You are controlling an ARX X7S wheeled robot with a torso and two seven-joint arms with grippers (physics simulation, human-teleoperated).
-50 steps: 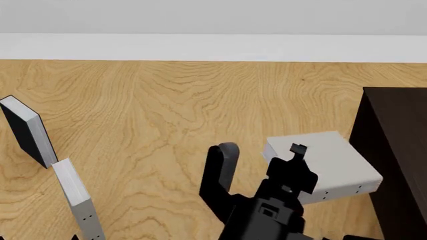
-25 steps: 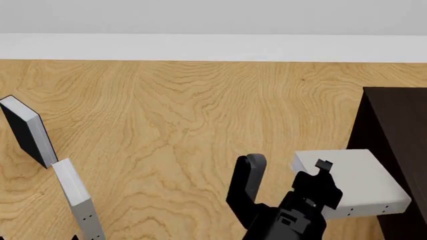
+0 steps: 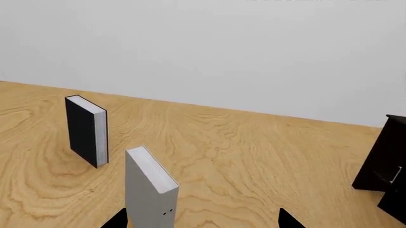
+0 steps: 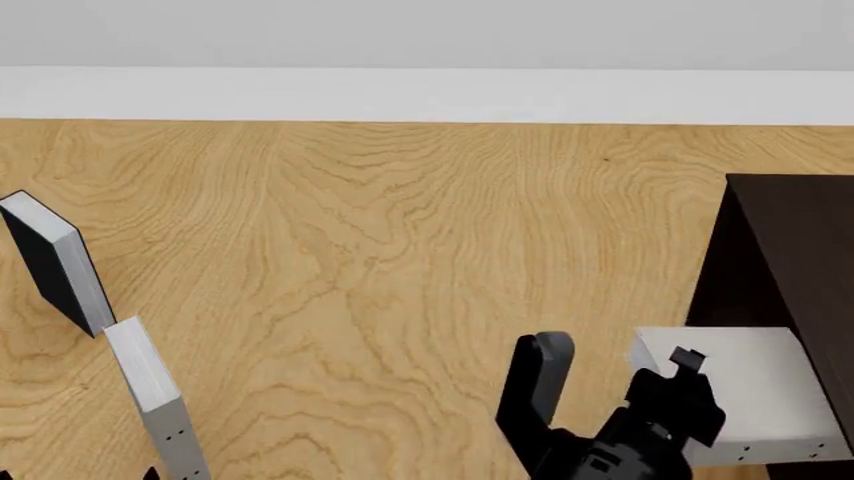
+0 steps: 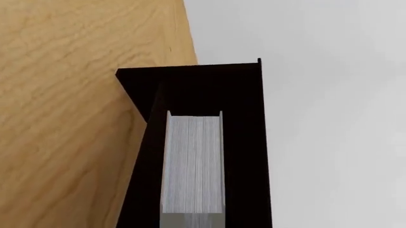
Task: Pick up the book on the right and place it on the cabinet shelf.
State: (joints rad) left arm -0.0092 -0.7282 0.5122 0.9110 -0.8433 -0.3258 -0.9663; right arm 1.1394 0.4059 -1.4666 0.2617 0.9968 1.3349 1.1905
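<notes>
My right gripper (image 4: 617,355) is shut on the pale grey thick book (image 4: 747,385) and holds it at the lower right, with the book's far end partway into the dark cabinet (image 4: 787,270). In the right wrist view the book's white page edges (image 5: 193,161) fill the middle, framed by the cabinet's dark boards (image 5: 203,88). The shelf board itself does not stand out. My left gripper (image 3: 201,221) is open and empty, low over the wood, with only its two dark tips in view.
A slim grey book (image 4: 154,395) stands at the lower left, right by my left gripper (image 3: 149,187). A black-covered book (image 4: 54,262) stands behind it (image 3: 85,130). The cabinet also shows in the left wrist view (image 3: 387,161). A white wall runs along the back.
My right gripper has carried the book to the right and nearer, partly into the cabinet. The other two books and the left arm have not moved.
</notes>
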